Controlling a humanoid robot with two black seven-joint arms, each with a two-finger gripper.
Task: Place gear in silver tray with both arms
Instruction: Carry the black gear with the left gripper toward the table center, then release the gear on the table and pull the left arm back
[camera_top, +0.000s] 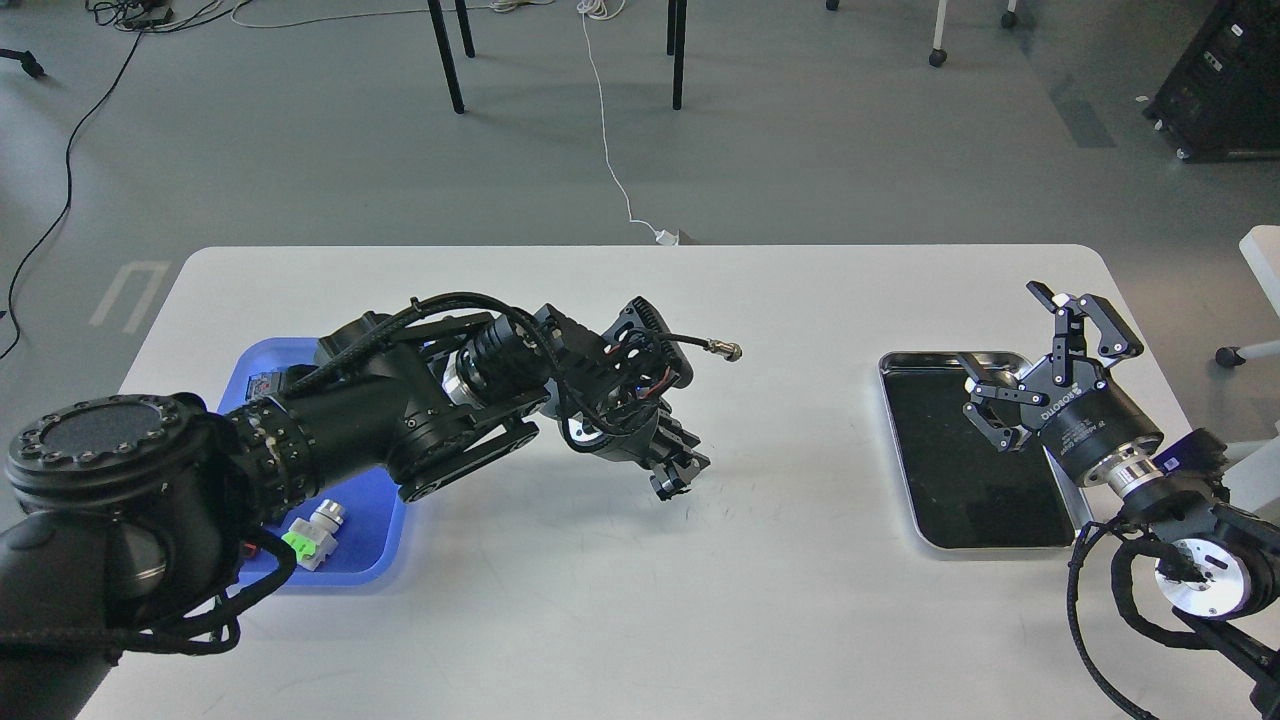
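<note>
Right hand (1040, 350) spread over silver tray (900, 450) rim; white table (780, 300) around.

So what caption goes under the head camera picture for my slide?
Left gripper hangs over the white table; right gripper spreads open above the silver tray.

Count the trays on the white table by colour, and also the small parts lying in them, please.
Shiny silver metal tray: 1
Blue plastic tray: 1
Small green, white and grey part in the blue tray: 1
Dark part in the blue tray: 1
Red part in the blue tray: 1
Parts visible in the silver tray: 0
Total: at least 5
</note>
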